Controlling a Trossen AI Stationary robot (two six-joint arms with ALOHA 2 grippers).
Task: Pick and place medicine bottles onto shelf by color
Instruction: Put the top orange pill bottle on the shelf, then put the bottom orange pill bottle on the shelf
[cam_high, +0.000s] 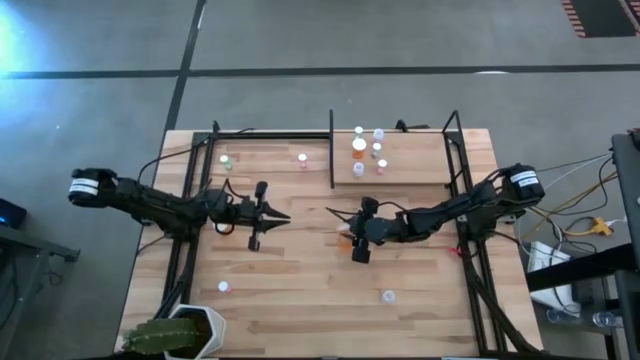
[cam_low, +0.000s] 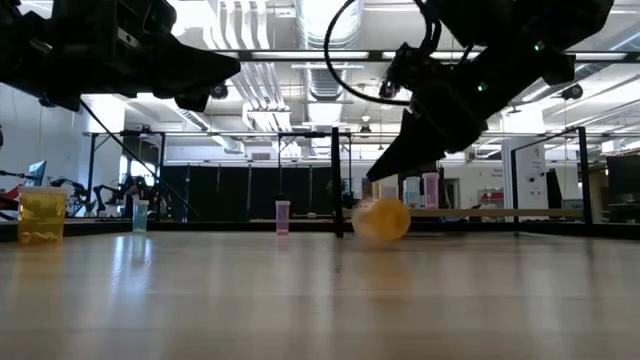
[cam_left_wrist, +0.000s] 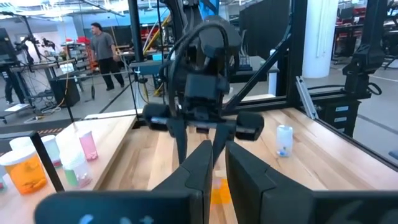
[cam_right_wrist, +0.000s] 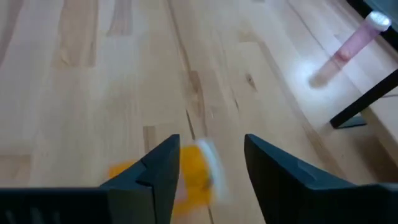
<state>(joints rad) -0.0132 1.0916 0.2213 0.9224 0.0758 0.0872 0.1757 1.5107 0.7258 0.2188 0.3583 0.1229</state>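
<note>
Right wrist view shows an orange bottle (cam_right_wrist: 198, 174) with a white cap lying blurred on the wooden table (cam_right_wrist: 93, 74), between the right gripper (cam_right_wrist: 210, 163)'s fingers, which stand apart and not clamped on it, while a pink bottle (cam_right_wrist: 348, 46) stands farther off. High view shows only a sliver of that orange bottle (cam_high: 345, 236) at mid-table, but adds several bottles grouped on the shelf (cam_high: 420, 165) and the left gripper (cam_high: 268, 218) hovering nearby, fingers together and empty.
</note>
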